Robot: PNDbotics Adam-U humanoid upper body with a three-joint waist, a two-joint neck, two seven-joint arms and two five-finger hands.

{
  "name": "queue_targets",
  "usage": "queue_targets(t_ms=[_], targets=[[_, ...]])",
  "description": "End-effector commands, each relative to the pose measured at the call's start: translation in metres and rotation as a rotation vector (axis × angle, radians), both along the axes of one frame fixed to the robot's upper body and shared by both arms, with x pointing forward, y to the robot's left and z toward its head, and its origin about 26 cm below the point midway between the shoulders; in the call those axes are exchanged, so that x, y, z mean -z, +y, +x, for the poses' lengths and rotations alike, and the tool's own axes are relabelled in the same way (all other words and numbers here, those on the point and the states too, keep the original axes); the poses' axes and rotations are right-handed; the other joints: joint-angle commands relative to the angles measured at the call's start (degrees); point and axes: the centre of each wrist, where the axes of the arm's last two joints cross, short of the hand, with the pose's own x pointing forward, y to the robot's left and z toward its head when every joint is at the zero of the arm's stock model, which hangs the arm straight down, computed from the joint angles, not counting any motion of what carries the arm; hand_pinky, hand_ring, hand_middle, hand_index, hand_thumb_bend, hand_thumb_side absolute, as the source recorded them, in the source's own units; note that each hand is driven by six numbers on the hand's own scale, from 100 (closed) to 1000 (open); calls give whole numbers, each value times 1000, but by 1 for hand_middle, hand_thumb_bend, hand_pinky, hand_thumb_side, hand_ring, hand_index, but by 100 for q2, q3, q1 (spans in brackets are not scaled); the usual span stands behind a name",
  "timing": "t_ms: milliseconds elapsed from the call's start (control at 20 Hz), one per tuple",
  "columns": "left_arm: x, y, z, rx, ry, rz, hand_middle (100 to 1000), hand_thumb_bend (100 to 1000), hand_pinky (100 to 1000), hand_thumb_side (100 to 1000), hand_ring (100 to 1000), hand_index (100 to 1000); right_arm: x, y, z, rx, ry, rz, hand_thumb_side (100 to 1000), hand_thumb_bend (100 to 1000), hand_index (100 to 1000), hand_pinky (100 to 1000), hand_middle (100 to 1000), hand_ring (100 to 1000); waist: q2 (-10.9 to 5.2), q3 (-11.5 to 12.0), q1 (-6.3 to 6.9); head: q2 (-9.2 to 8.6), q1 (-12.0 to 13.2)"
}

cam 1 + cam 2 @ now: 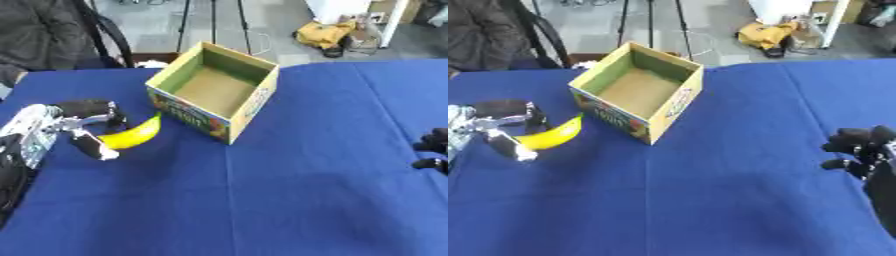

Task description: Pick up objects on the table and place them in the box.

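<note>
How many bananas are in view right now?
1. The banana is held above the blue tablecloth just left of the open cardboard box, between the fingers of the left robot hand. The box looks empty; nothing seems hidden.

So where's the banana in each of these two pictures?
Left eye view: banana at left of centre, between the left hand fingers and thumb.
Right eye view: further left, same height.
Shared landmark: the open cardboard box, just right of the banana in both.
</note>
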Motion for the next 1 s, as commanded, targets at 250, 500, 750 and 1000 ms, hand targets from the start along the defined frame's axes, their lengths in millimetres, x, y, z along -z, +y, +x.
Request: queue_targets(t_ms=[250,500,750,1000], targets=[[-43,15,-2,1,-92,20,365,390,629,338,460,711,-8,-2,2,-5,-21,-23,860,100,737,578,656,722,-108,-31,25,-1,11],[-61,16,-1,6,-135,7,366,400,630,322,461,711,-7,-2,2,-12,-17,-28,862,100,737,578,656,722,-125,-118,70,-16,53],[-73,18,1,-19,-182,-33,366,392,630,292,461,707,-7,-1,3,-20,-13,-33,865,100,737,578,656,722,-132,-306,131,-61,96],[-82,17,5,-41,-240,-63,372,410,632,271,464,708,-7,1,3,-25,-11,-37,873,100,737,578,656,722,-99,-585,223,-137,179]])
